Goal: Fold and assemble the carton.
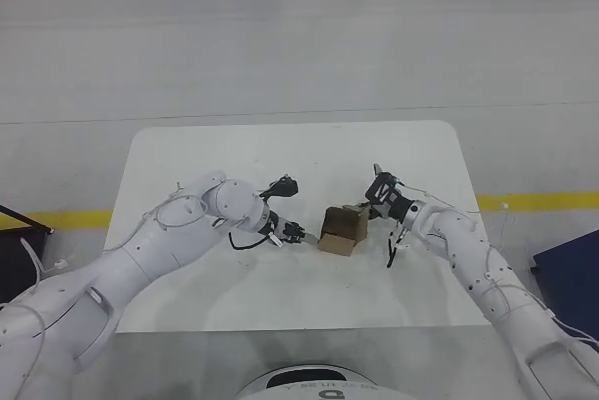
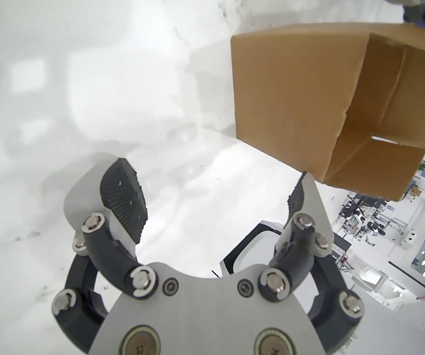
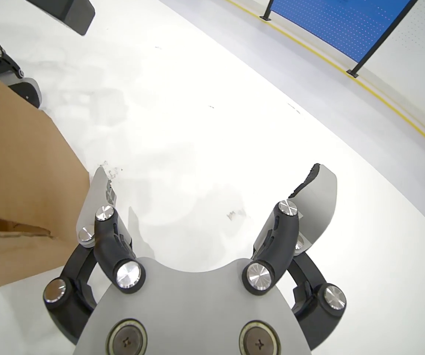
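Note:
A small brown carton (image 1: pixel 343 229) stands near the middle of the white table (image 1: pixel 179 160), its box shape formed and one end open. My left gripper (image 1: pixel 306 238) sits just beside the carton's left side, open, with nothing between its fingers (image 2: pixel 123 193). In the left wrist view the carton (image 2: pixel 294 94) lies just past the fingertips, its open end showing inner flaps. My right gripper (image 1: pixel 376 190) hovers at the carton's right rear corner, open and empty. In the right wrist view a carton flap (image 3: pixel 31 171) stands beside one finger (image 3: pixel 99 193); whether they touch I cannot tell.
The table has wide free room behind the carton and toward its front edge. A yellow floor line (image 1: pixel 549 200) runs past the table's sides. Blue barrier panels (image 3: pixel 331 5) stand beyond the table's far edge.

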Controlling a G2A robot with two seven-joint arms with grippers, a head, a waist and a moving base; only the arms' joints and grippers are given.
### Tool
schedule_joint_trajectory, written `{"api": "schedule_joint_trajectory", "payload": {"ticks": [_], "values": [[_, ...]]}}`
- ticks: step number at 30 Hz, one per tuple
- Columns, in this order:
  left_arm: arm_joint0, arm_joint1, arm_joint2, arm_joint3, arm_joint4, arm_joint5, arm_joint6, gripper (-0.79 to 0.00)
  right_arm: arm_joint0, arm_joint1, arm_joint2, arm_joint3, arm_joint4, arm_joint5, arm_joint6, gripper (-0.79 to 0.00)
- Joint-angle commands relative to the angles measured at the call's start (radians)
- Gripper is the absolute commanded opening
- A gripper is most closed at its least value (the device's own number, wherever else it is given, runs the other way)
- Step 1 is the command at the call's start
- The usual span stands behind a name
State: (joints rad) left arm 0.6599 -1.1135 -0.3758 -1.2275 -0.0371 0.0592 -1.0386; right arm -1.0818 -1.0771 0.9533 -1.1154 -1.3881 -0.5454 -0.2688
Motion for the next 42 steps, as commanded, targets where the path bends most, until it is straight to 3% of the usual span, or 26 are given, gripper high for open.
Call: {"api": "schedule_joint_trajectory", "payload": {"ticks": [1, 6, 11, 20, 27, 33, 42], "values": [[0.013, 0.001, -0.009, -0.006, -0.013, -0.023, -0.009, 0.000, 0.023, -0.010, -0.020, 0.002, -0.008, 0.001, -0.001, 0.000], [0.044, 0.011, -0.036, -0.036, -0.027, -0.048, -0.019, 0.000, 0.057, -0.024, -0.039, -0.011, -0.012, 0.004, -0.027, 0.000], [0.078, 0.038, -0.095, -0.064, -0.009, -0.016, 0.027, 0.000, 0.053, -0.007, 0.043, 0.021, 0.016, 0.002, -0.090, 0.000], [0.181, 0.130, -0.278, -0.195, 0.051, 0.038, 0.077, 0.000, -0.089, 0.084, 0.284, -0.051, 0.035, -0.346, -0.183, 0.000], [0.287, 0.190, -0.421, -0.302, 0.082, 0.068, 0.089, 0.000, -0.230, 0.132, 0.377, -0.196, -0.107, -0.447, -0.139, 0.000], [0.297, 0.195, -0.436, -0.314, 0.086, 0.072, 0.090, 0.000, -0.289, 0.152, 0.340, -0.274, -0.143, -0.467, -0.187, 0.000], [0.297, 0.195, -0.436, -0.314, 0.086, 0.072, 0.090, 0.000, -0.219, 0.173, 0.172, -0.222, 0.056, -0.467, -0.162, 0.000]]}}
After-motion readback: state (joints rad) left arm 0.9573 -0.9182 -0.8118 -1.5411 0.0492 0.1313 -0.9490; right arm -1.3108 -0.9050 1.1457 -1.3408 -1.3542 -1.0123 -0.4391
